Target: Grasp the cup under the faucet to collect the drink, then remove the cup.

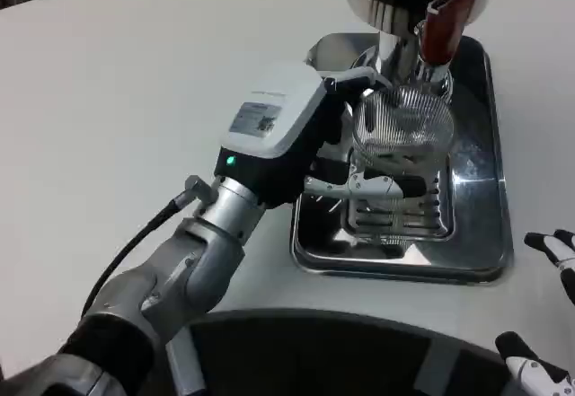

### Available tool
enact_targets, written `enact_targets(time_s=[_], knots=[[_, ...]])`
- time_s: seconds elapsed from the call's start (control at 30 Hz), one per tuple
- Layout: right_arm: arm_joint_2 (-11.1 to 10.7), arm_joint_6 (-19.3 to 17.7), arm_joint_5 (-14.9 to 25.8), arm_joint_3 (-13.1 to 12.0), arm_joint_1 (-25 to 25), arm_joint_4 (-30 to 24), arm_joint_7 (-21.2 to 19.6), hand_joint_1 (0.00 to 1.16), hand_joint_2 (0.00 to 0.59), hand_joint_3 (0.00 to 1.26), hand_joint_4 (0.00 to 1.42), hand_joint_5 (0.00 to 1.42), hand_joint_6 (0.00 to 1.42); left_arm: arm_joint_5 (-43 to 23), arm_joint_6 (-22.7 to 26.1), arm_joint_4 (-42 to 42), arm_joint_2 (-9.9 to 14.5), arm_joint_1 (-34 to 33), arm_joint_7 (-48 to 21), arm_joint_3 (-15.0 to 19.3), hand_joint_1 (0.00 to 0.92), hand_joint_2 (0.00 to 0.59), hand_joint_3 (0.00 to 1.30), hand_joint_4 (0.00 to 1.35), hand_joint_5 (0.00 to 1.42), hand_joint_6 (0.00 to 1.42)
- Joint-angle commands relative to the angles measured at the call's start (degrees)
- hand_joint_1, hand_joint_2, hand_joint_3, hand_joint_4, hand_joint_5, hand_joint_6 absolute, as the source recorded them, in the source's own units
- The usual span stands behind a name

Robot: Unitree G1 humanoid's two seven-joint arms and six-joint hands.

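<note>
Nearest, at the table's (135, 100) front right edge, the right hand (548, 311) waits with fingers apart, holding nothing. Farther in, the left hand (310, 136) wraps the clear cup (404, 127) above the tray's (485, 266) grate, likely steadying it under the faucet (440, 28) to fill; bare table left of the tray gives room to draw it out

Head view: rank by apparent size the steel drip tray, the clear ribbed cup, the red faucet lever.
1. Shiny steel drip tray, largest by far.
2. Clear ribbed plastic cup, held by the left hand under the faucet.
3. Red faucet lever, smallest, though its top runs near the frame edge, so its full length is unsure.
</note>
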Motion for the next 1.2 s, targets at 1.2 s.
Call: enact_targets(time_s=[1.2], knots=[[8.16, -13.06, 1.23, 5.71, 5.71, -0.88, 0.22, 0.4, 0.407, 0.07, 0.0, 0.0, 0.0, -4.61, 0.53, -4.65, 1.95, 3.0, -9.45, 1.79, 0.157, 0.069, 0.17, 0.22, 0.48, 0.91]])
